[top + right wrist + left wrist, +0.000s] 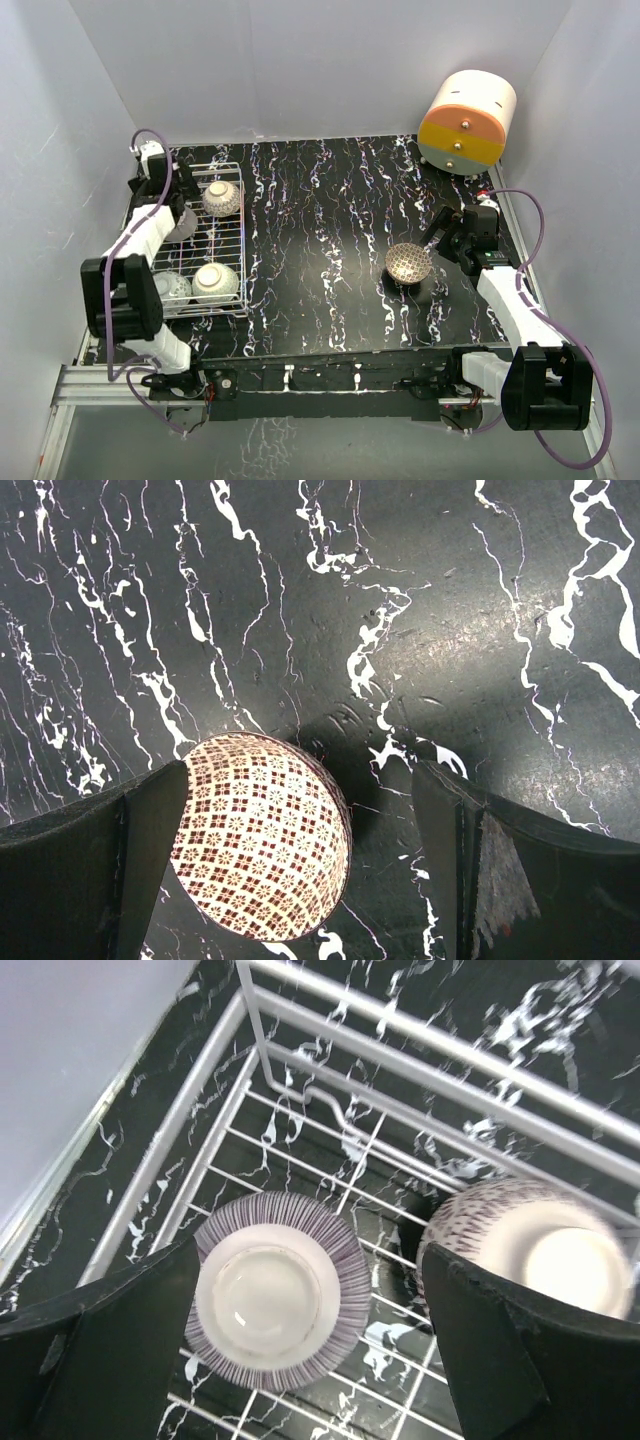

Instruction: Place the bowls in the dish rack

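The white wire dish rack (244,222) stands at the left. It holds a bowl at its far end (222,197), two bowls at its near end (215,281) (172,288), and a purple-striped bowl (270,1300) lying upside down on the rack's wires (400,1030). My left gripper (185,215) (310,1260) is open with its fingers either side of that striped bowl. Another upturned bowl (540,1250) sits beside it. A bowl with a red-brown lattice inside (408,263) (260,840) lies tilted on the table. My right gripper (437,238) (300,770) is open above it, its fingers clear of the rim.
A large cream, orange and yellow cylinder (467,122) stands at the back right. White walls close in the black marbled table (330,200) on three sides. The rack's raised side wires (180,1130) run near the left wall.
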You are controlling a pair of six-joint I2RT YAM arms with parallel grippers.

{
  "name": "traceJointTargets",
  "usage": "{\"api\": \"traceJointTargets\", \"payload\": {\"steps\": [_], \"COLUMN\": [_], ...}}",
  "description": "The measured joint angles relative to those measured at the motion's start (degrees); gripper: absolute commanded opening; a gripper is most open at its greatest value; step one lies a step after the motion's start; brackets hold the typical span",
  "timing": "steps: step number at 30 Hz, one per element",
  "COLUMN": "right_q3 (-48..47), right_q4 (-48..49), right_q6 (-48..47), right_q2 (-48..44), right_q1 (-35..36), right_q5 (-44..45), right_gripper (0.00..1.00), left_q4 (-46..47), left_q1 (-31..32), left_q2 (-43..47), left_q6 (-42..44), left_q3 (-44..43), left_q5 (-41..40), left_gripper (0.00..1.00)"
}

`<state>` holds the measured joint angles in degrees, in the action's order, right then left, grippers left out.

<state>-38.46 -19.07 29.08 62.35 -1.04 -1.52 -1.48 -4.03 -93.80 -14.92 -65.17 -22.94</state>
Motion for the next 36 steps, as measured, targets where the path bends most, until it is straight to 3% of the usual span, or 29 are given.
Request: {"api": "traceJointTargets", "payload": {"steps": [6,11,13,17,26,36], "right_q3": [0.3,0.9,0.9,0.9,0.9,0.9], "right_q4": [0.7,1.1,1.2,1.2,1.3,1.3], "right_q6": [0.3,0.8,0.8,0.8,0.8,0.8], "right_q2": [0.0,0.0,0.0,0.0,0.0,0.3], "right_q1": [0.2,0.2,0.2,0.3,0.3,0.3], "right_q5": [-0.4,-0.4,-0.4,-0.3,-0.1,0.0], "right_gripper": [0.98,0.98,0.98,0.98,0.98,0.98], "left_q4": [-2.9,-5.5,-6.8,-9.6,-10.2,-7.5], "left_q1": [0.0,0.0,0.0,0.0,0.0,-1.2], "left_q2": [12.6,17.0,16.5,12.3,10.0,8.6], "left_q6": [-1.8,-6.3,-8.9,-13.3,-18.2,-17.5], "left_q3": [0.0,1.8,3.8,6.0,9.7,9.3], "left_q5": [1.1,3.1,4.1,5.1,4.2,-0.2], "left_gripper": [0.90,0.84,0.81,0.60,0.50,0.49]}}
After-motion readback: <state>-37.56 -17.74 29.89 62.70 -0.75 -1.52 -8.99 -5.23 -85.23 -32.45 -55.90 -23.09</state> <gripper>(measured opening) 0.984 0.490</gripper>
